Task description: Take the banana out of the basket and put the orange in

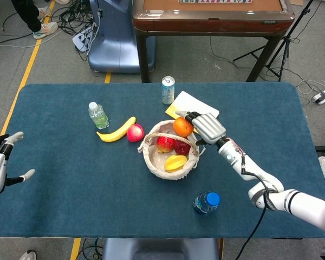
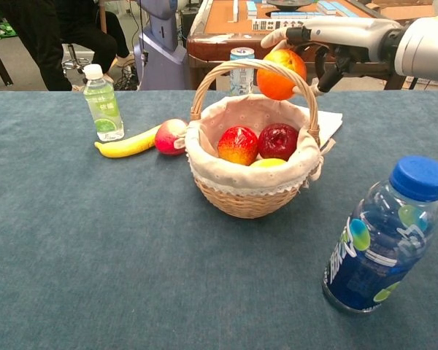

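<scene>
My right hand (image 1: 207, 127) (image 2: 328, 36) holds the orange (image 1: 182, 127) (image 2: 280, 73) in the air at the far right rim of the wicker basket (image 1: 151, 157) (image 2: 241, 193), just behind its handle. The basket holds two red fruits (image 1: 173, 145) (image 2: 259, 142) and a yellow one (image 1: 176, 162). The banana (image 1: 116, 131) (image 2: 128, 145) lies on the blue cloth left of the basket, beside a red apple (image 1: 135, 132) (image 2: 168, 135). At the table's left edge my left hand (image 1: 1, 165) is open with its fingers spread; it holds nothing.
A small green-label bottle (image 1: 98, 115) (image 2: 102, 102) stands left of the banana. A can (image 1: 168, 90) (image 2: 241, 69) and a yellow-white pad (image 1: 197, 107) sit behind the basket. A blue-capped bottle (image 1: 206, 202) (image 2: 383, 237) stands near the front right.
</scene>
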{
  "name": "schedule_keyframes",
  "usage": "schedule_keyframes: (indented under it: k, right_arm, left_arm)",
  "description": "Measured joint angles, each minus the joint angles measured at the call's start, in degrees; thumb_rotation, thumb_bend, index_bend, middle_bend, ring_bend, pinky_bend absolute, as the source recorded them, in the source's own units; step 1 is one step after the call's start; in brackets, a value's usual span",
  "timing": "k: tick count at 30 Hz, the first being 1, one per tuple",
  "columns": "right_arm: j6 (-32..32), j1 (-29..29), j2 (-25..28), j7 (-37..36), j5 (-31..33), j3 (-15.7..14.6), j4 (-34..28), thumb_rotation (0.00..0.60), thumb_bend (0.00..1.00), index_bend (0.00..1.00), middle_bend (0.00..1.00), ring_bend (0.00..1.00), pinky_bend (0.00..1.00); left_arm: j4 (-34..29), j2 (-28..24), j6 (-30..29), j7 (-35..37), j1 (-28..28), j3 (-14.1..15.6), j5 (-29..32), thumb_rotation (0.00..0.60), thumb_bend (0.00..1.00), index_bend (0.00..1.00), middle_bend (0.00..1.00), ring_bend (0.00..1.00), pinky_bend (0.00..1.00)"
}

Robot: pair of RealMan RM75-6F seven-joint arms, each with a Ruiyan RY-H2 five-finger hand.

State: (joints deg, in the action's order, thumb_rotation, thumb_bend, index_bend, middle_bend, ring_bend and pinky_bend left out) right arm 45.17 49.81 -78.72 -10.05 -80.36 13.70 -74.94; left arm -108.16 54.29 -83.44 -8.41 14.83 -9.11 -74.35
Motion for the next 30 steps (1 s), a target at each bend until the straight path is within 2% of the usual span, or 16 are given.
schedule_keyframes:
  k: [4,10,18,24,30]
  right_arm:
    - [-0.36,0.18,0.78,-0.76,-0.36,-0.82,-0.58,0.600,0.41,0.08,0.16,0.20,0.50]
    - [-1.39,0.74,1.84,-2.92,-1.33,-2.02,-0.73,0.600,0.42,0.00,0.11,0.10,0.36]
    - [-1.06,0.67,3.08,-4.38,-2.39,-3.35,-0.50,0.600,0.41,0.00,0.05,0.06,0.32]
    - [3.08,-1.59,5.71,-2.33,-2.54,-3.75,-2.20,0.600,0.41,0.00,0.06,0.06,0.32]
    - [10.62,-8.30,10.23,5.28,-0.40,-4.89,-6.91,0.600,0.41,0.00,0.08,0.06,0.32]
  left_arm:
    - [-0.18,0.08,0.04,-0.30,0.09,-0.36,-0.18,0.600,0.12,0.17,0.22,0.14,0.24]
    - [-0.62,0.06,-0.13,-0.70,-0.18,-0.47,-0.46,0.600,0.12,0.17,0.22,0.14,0.24]
    - [-1.12,0.26,0.09,-1.57,-0.14,-0.64,-0.63,0.600,0.12,0.17,0.22,0.14,0.24]
    - [-1.06,0.10,0.17,-2.41,-0.24,-0.71,-0.53,0.600,0.12,0.17,0.22,0.14,0.24]
    - [0.60,0.99,0.30,-2.68,-0.55,-0.40,-0.14,0.600,0.12,0.17,0.22,0.14,0.23]
